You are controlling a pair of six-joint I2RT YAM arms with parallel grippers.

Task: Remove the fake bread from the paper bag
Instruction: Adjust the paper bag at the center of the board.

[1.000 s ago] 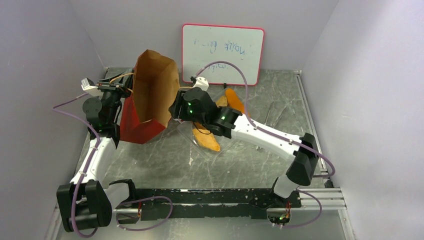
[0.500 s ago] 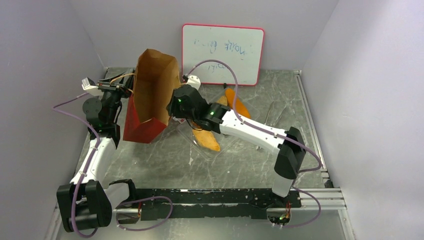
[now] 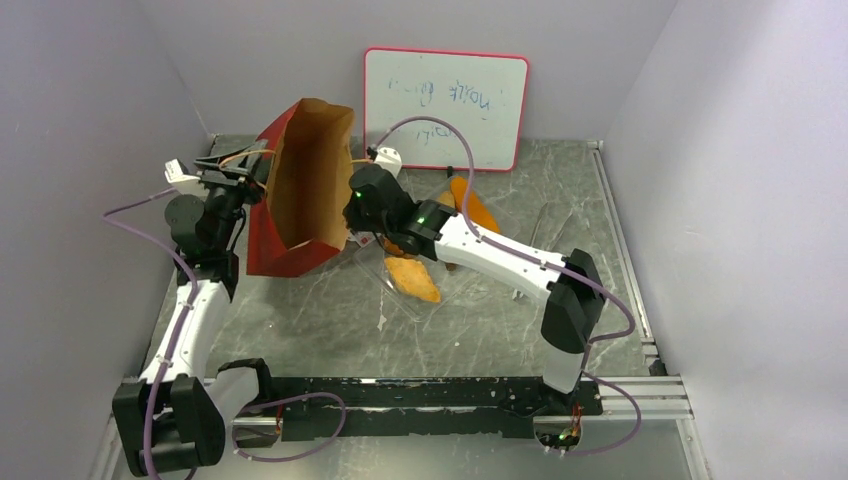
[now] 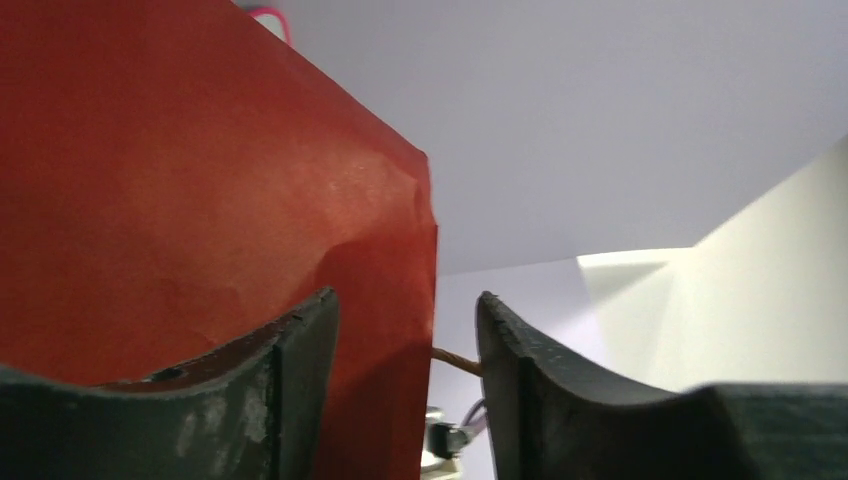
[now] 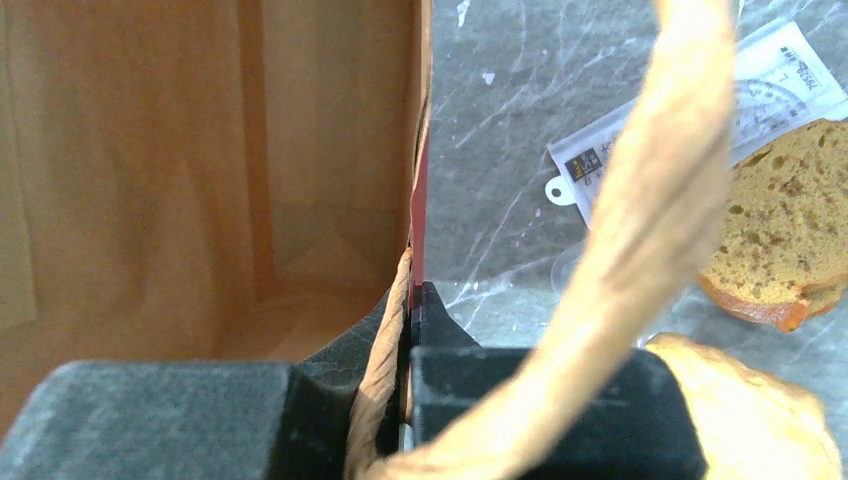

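The paper bag [image 3: 300, 190], red outside and brown inside, stands at the back left with its mouth facing the top camera. My right gripper [image 3: 352, 222] is shut on its right rim; the right wrist view shows the jaws [image 5: 410, 320] pinching the red wall and the foot of a handle loop [image 5: 640, 220]. My left gripper [image 3: 250, 180] is open at the left wall, and the red edge [image 4: 400, 250] runs between its spread fingers. The fake bread lies outside the bag: a long orange baguette [image 3: 412, 278], an orange wedge [image 3: 470, 205], a brown crusty slice [image 5: 775, 230] and a tan roll [image 5: 750, 410]. No bread shows inside the bag [image 5: 200, 150].
A clear plastic tray [image 3: 470, 270] under the bread sits right of the bag, with a white label [image 5: 690, 110] beside it. A pink-framed whiteboard [image 3: 445, 105] leans on the back wall. Grey walls close in both sides.
My right gripper has reached the bag's right rim and shut on it. My left gripper has opened off the left wall. The bag's mouth has narrowed and leaned left.
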